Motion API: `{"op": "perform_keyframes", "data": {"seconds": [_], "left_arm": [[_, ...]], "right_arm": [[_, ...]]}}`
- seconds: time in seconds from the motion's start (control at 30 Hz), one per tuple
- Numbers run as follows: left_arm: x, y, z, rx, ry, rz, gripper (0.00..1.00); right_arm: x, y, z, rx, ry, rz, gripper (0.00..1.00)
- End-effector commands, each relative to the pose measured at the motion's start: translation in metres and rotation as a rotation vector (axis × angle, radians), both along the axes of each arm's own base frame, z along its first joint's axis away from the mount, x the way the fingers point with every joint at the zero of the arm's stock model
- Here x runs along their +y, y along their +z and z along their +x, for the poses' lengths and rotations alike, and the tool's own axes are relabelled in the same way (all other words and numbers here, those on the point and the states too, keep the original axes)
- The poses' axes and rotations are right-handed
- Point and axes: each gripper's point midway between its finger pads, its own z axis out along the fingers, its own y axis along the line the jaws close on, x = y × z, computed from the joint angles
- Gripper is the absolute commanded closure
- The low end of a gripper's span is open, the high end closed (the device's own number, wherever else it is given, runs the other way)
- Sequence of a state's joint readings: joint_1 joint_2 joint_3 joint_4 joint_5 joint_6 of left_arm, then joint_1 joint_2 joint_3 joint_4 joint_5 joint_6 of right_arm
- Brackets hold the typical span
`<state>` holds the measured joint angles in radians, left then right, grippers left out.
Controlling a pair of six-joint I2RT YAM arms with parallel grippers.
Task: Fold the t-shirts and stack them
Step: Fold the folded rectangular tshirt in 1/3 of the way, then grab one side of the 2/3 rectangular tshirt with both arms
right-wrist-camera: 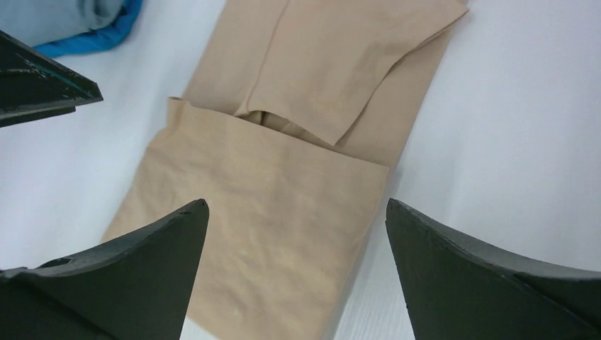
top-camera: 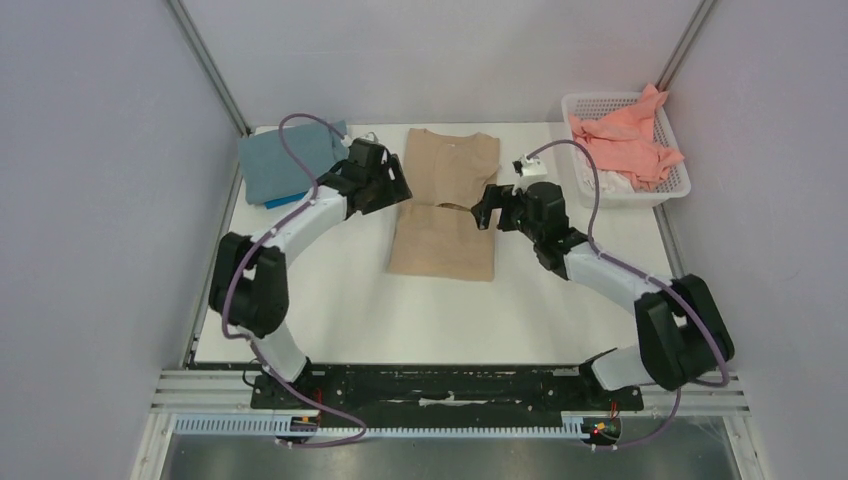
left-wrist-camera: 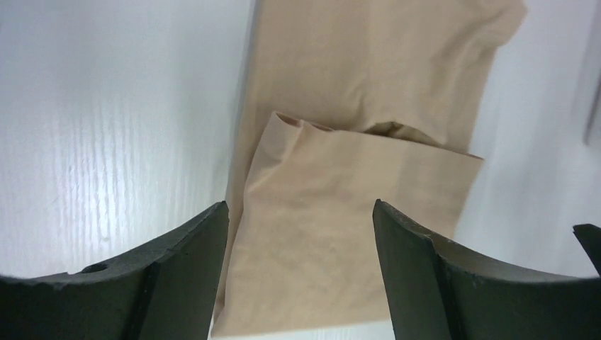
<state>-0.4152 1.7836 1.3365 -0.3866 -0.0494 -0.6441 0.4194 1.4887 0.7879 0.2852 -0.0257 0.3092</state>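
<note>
Left gripper (left-wrist-camera: 298, 207): fingers spread wide with nothing between them. It hangs over the left edge of the beige shirt (top-camera: 445, 215), about halfway along its length, not gripping the cloth.

Right gripper (right-wrist-camera: 296, 205): fingers also spread wide and empty. It hangs over the right edge of the same shirt, opposite the left gripper.

Beige shirt: lies flat in the middle of the table (top-camera: 400, 320), collar toward the far side. Both sides are turned in to form a narrow strip. The near end is folded up onto itself, and its loose edge runs across the middle, slightly rumpled, with a small gap showing under it.

Far left corner of the table: a folded grey-blue shirt (top-camera: 285, 160) lies on top of a bright blue shirt (top-camera: 283, 201), of which only an edge shows.

Far right corner: a white basket (top-camera: 680, 185) holds a crumpled pink shirt (top-camera: 625, 135), part of which hangs over the rim. Pale cloth lies beneath it; what it is cannot be told.
</note>
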Motion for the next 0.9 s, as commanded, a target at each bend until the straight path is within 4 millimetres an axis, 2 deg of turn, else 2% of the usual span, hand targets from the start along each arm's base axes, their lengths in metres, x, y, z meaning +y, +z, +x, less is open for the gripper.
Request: {"op": "perform_keyframes", "data": {"seconds": [0.0,0.07,0.1,0.13,0.17,0.23,0.33,0.43,0.53,0.67,0.77,0.87], "left_arm": [[0.015,0.052,-0.027,-0.12,0.001,-0.031,0.2],[0.023,0.05,-0.05,-0.128,0.013,-0.059,0.19],[0.027,0.038,-0.064,-0.112,0.021,-0.069,0.19],[0.03,0.037,-0.074,-0.115,0.028,-0.09,0.19],[0.034,0.024,-0.087,-0.097,0.031,-0.101,0.18],[0.037,0.01,-0.109,-0.071,0.036,-0.136,0.18],[0.037,-0.009,-0.135,-0.035,0.014,-0.184,0.18],[0.039,-0.02,-0.141,-0.032,0.029,-0.198,0.18],[0.028,-0.026,-0.14,-0.005,-0.009,-0.229,0.17],[0.019,-0.048,-0.135,0.059,-0.02,-0.233,0.17],[0.013,-0.061,-0.129,0.098,-0.029,-0.231,0.27],[0.009,-0.074,-0.128,0.141,-0.036,-0.233,0.35]], "right_arm": [[-0.009,0.031,-0.029,-0.099,0.036,0.028,0.02],[-0.013,0.029,-0.048,-0.102,0.054,0.048,0.02],[-0.016,0.029,-0.059,-0.108,0.057,0.064,0.02],[-0.018,0.023,-0.069,-0.101,0.062,0.076,0.02],[-0.019,0.023,-0.077,-0.107,0.071,0.093,0.02],[-0.014,0.017,-0.095,-0.104,0.124,0.133,0.02],[-0.009,-0.002,-0.115,-0.046,0.18,0.161,0.02],[-0.01,-0.012,-0.114,-0.016,0.152,0.176,0.02],[0.001,-0.01,-0.109,-0.004,0.199,0.152,0.02],[0.007,-0.031,-0.116,0.073,0.193,0.146,0.02],[0.001,-0.053,-0.123,0.132,0.159,0.131,0.02],[-0.005,-0.067,-0.126,0.18,0.114,0.123,0.02]]}}
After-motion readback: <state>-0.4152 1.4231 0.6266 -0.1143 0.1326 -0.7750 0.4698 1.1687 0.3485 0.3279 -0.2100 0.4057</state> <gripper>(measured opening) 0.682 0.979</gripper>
